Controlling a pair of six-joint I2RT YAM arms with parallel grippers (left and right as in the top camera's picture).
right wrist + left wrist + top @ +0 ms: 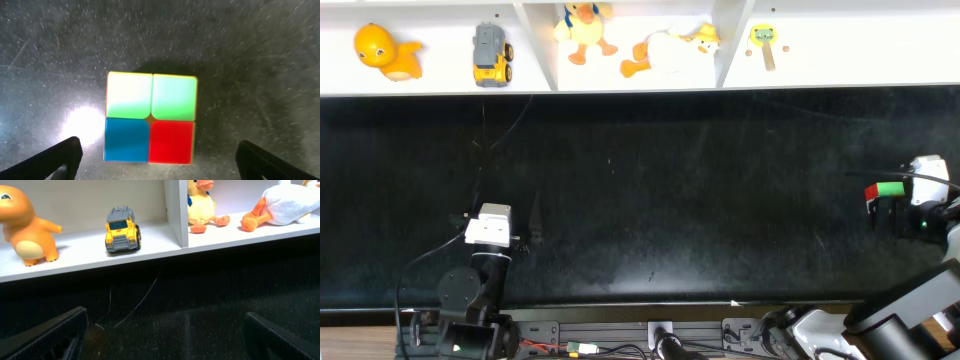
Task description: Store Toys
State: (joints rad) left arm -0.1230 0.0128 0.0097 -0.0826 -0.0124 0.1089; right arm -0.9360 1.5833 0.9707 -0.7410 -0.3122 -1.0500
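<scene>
A colour cube [150,117] with green, blue and red tiles lies on the black table. My right gripper [157,144] hovers just above it, open, with a finger well clear on each side. In the top view the cube [885,189] is at the far right, beside the right gripper [892,207]. My left gripper [165,315] is open and holds nothing; it is low over the table at the front left [533,222] and faces the shelf.
A white shelf [640,82] runs along the back. It holds an orange figure [385,50], a yellow truck [491,55], a yellow duck plush [585,28], a white duck plush [665,52] and a small green toy [763,42]. White dividers [174,210] split it.
</scene>
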